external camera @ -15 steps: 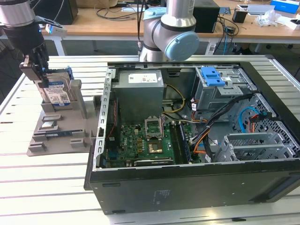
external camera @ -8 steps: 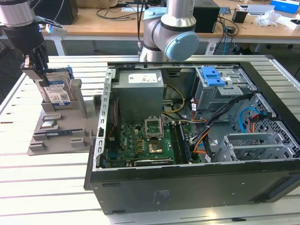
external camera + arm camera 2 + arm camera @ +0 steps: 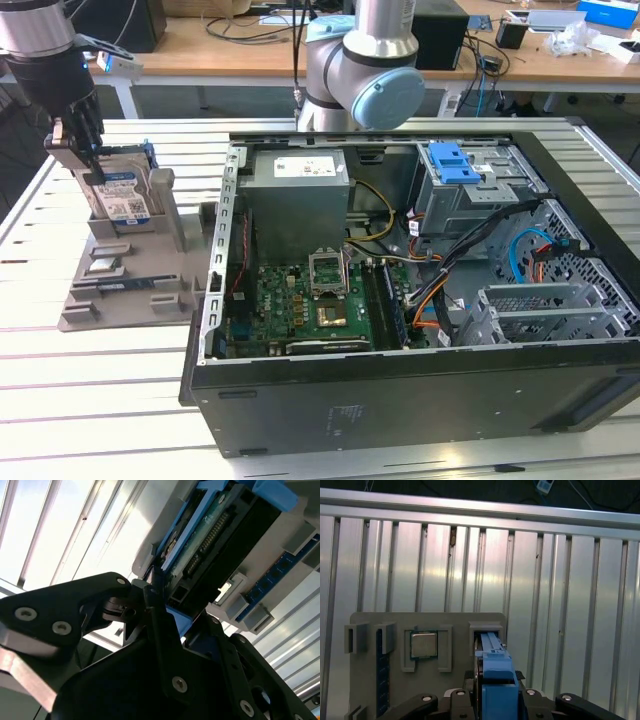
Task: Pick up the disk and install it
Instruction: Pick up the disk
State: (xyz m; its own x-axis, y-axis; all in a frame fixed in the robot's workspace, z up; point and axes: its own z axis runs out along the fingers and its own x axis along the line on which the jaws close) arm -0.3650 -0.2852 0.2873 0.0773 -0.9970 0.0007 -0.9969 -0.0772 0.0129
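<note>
1 claw [image 3: 88, 165] clenched on the upright disk [image 3: 125, 198], lower edge hidden in the grey stand [image 3: 120, 275]

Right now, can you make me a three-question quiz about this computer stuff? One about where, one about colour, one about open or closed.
1. Where is the flat silver-black hard disk with blue rails?
A in the grey plastic stand with upright posts
B in a drawer
C on the floor

2. What colour is the plastic latch atop the grey metal drive cage?
A red
B blue
C yellow

3. The big black computer case is:
A wrapped up
B closed
C open

Answers:
1 A, it stands upright in the stand, with the gripper at its top edge.
2 B, the latch is bright blue.
3 C, the green circuit board inside shows.
</note>
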